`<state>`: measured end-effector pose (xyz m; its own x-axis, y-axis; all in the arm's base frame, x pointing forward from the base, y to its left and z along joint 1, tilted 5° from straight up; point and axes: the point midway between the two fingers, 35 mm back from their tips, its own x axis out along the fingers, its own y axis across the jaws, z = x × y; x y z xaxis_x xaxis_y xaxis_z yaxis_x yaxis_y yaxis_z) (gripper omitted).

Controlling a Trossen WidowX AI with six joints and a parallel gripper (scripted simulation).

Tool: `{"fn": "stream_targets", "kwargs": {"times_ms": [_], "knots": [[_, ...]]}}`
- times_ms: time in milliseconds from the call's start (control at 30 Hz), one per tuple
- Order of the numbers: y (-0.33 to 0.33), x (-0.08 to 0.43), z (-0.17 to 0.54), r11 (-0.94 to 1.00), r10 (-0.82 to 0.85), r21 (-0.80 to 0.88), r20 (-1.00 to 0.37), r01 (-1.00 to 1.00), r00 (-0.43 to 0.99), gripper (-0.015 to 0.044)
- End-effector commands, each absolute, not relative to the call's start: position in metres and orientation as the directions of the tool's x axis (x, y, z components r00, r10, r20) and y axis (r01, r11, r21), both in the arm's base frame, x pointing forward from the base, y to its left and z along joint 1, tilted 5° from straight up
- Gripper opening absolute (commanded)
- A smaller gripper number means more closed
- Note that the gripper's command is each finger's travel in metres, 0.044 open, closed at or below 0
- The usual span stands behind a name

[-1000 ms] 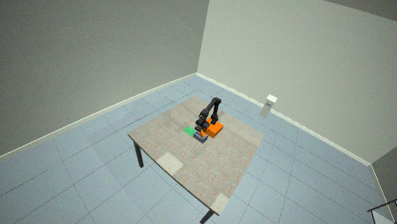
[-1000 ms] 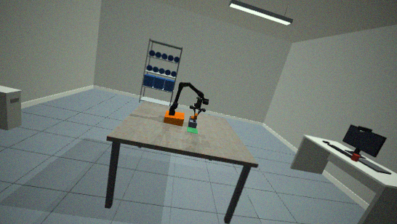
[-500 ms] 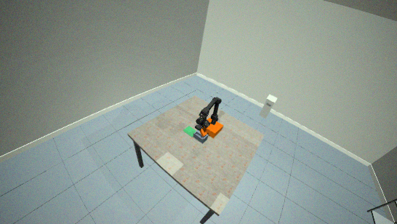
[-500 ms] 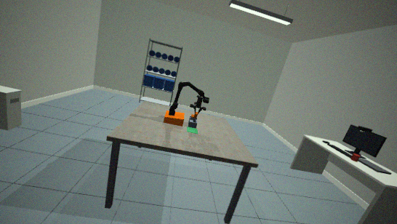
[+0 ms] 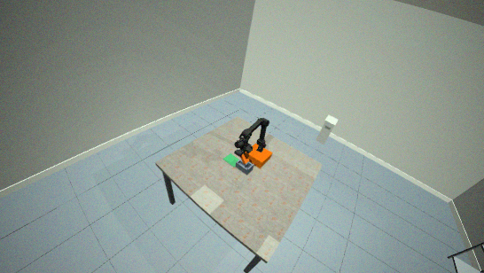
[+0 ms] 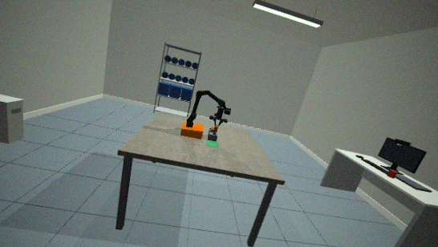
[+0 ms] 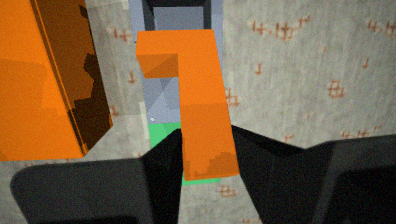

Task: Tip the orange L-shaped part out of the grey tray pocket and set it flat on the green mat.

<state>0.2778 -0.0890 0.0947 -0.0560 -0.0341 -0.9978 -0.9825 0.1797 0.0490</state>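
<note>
The orange L-shaped part is held above the grey tray. My gripper is shut on the part's straight end, one finger on each side. The L-shaped end points away from the fingers and hangs over the tray, beside the dark pocket in the wrist view. The part looks tilted in the top view; its exact height is hard to tell. The green mat lies beside the tray, partly hidden below the part and fingers in the wrist view.
A large orange block stands close beside the tray, under the arm's base. Two pale patches lie near the table's edge, far from the tray.
</note>
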Motion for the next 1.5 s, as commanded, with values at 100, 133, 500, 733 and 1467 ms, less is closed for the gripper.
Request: {"fn": "stream_targets", "kwargs": {"times_ms": [100,133,500,733,1467], "knots": [[-0.118,0.27,0.096,0.178,-0.04,0.047,-0.998,-0.983,-0.055,0.0],[-0.123,0.268,0.096,0.178,-0.041,0.047,-0.998,-0.983,-0.055,0.0],[-0.171,0.255,0.099,0.179,-0.045,0.047,-0.997,-0.983,-0.056,0.0],[-0.202,0.246,0.102,0.179,-0.048,0.047,-0.997,-0.983,-0.057,0.0],[-0.212,0.242,0.08,0.179,-0.049,0.048,-0.997,-0.983,-0.057,0.0]]}}
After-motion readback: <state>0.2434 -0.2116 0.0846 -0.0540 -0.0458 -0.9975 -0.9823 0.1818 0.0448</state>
